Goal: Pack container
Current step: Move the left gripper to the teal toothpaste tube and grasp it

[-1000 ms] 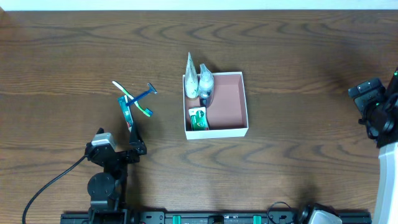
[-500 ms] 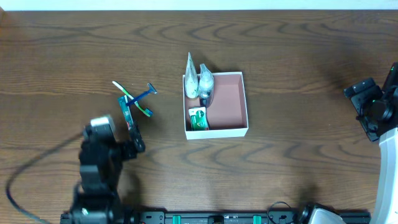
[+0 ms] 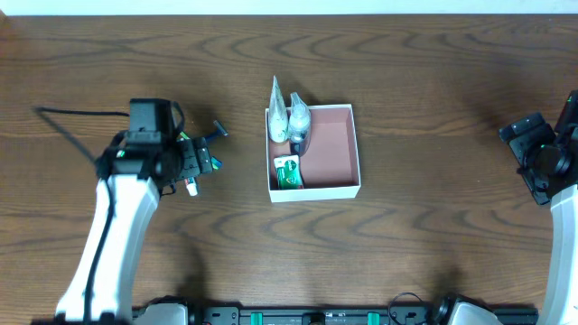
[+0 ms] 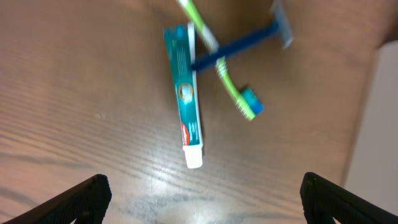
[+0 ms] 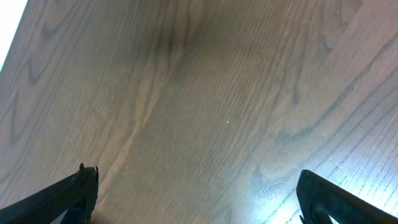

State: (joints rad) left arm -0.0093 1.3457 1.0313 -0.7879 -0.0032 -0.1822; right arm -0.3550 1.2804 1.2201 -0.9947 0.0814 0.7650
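Observation:
The container is a shallow white box with a pinkish-brown bottom at mid-table. It holds two white pouches at its far left and a green packet at its near left. A teal toothpaste tube, a green toothbrush and a blue razor lie crossed on the table left of the box. My left gripper hovers above them, open and empty; in the left wrist view the tube's cap lies just ahead of its fingers. My right gripper is open and empty at the far right.
The container's white wall shows at the right edge of the left wrist view. The right wrist view shows only bare wood under the open right gripper. A black cable runs left from the left arm.
My left arm has moved a little farther from the table's front edge to hover over the toothpaste, toothbrush and razor. The right arm has barely shifted.

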